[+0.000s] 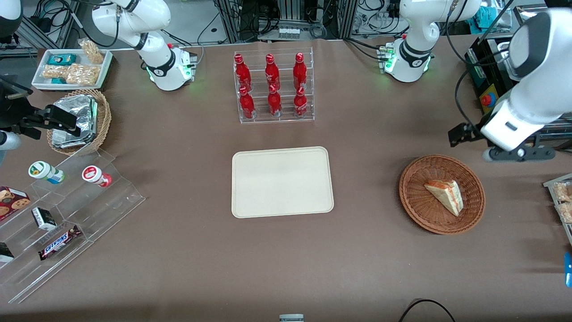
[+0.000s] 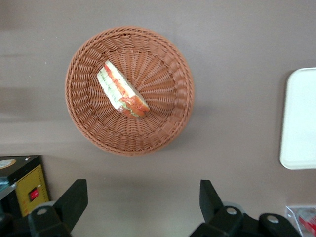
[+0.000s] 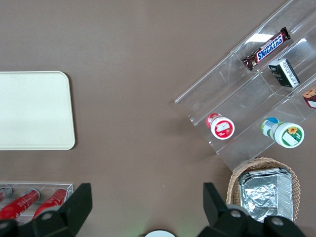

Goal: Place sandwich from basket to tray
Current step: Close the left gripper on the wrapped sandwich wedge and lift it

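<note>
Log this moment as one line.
gripper: open, raised, off basket's rim | sandwich: in basket | tray: bare | stage: pre-grasp

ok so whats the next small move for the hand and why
Probably bring the hand over the basket and lower it onto the sandwich. The hand is open, holds nothing and hangs above bare table beside the basket, farther from the front camera than it. The sandwich lies in the basket, and the tray has nothing on it.
</note>
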You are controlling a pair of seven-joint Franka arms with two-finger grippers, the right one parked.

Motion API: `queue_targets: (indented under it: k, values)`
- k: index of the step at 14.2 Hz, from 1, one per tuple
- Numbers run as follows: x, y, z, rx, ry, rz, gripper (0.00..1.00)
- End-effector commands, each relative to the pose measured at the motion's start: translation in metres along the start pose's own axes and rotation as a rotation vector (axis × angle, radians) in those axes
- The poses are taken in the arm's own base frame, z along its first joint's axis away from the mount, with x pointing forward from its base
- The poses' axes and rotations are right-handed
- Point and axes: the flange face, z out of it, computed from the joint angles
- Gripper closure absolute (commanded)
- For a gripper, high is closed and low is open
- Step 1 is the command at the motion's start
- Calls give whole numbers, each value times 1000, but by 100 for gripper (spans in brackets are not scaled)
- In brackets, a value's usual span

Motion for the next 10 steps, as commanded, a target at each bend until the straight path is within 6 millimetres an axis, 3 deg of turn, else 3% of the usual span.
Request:
queue_targets:
  k: [1,4,8,10]
  values:
    - [7,-15,56,8,15,-8,0]
    - [21,-25,111,2,43,-27,0]
    - [32,-38,153,-3,68,-56,0]
    - [32,-72,175,-21,81,-153,0]
